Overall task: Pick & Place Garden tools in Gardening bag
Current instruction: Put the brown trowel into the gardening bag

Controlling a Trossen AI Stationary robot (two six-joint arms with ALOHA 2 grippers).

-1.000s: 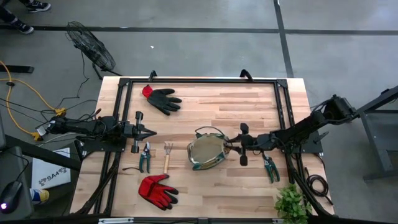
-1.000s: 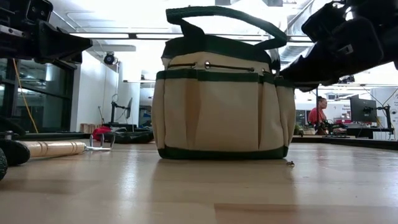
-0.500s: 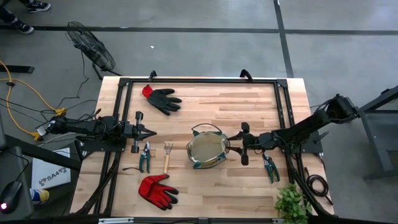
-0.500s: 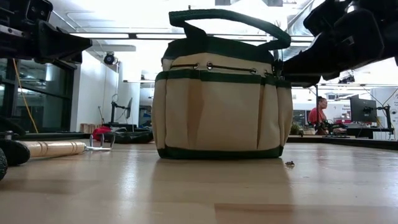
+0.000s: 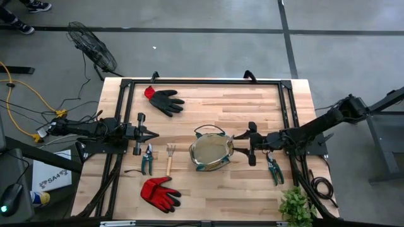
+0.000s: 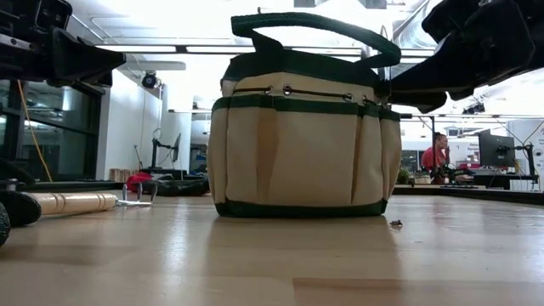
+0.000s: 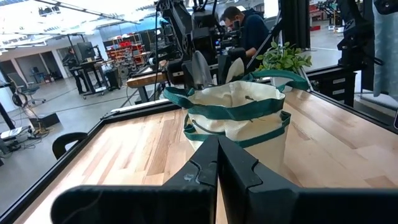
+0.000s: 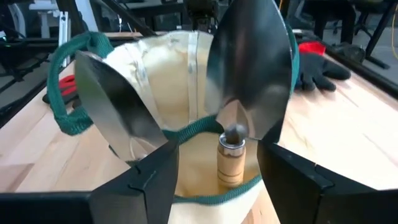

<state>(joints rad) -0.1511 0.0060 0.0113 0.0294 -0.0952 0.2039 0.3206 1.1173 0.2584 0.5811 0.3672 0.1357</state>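
Right gripper (image 8: 217, 165) sits at the gardening bag (image 5: 211, 153) rim, on the bag's right in the high view, fingers half open and holding nothing. Just past them, inside the bag: two trowels, blades up. One trowel (image 8: 249, 68) shows its wooden handle stub dropping into the bag, the second trowel (image 8: 115, 112) leans beside it. Both look parked.

The bag itself is soft fabric w/ thin loop handles, centre of the table (image 5: 252, 101). Likely to slump or slide if nudged, so drops want to come straight down.

Further out, left of the bag: the fork (image 5: 170, 157), wooden handle, stiff and light, best taken mid-handle. Next to it a pruner (image 5: 146, 159); green grips probably slick, so grab across both handles. Red glove (image 5: 160, 193) lies near the front edge; floppy, pinch a cuff or a bunched bit. Second pruner (image 5: 274, 170) lies on the table beneath the right arm.

Left gripper (image 5: 151, 133) hovers over the table's left side, well apart from the bag, fingers clamped together, empty.

Far side: black-and-red glove (image 5: 165, 100), soft too, same pinch. Leafy plant (image 5: 297, 205) at the front right corner, not our job.
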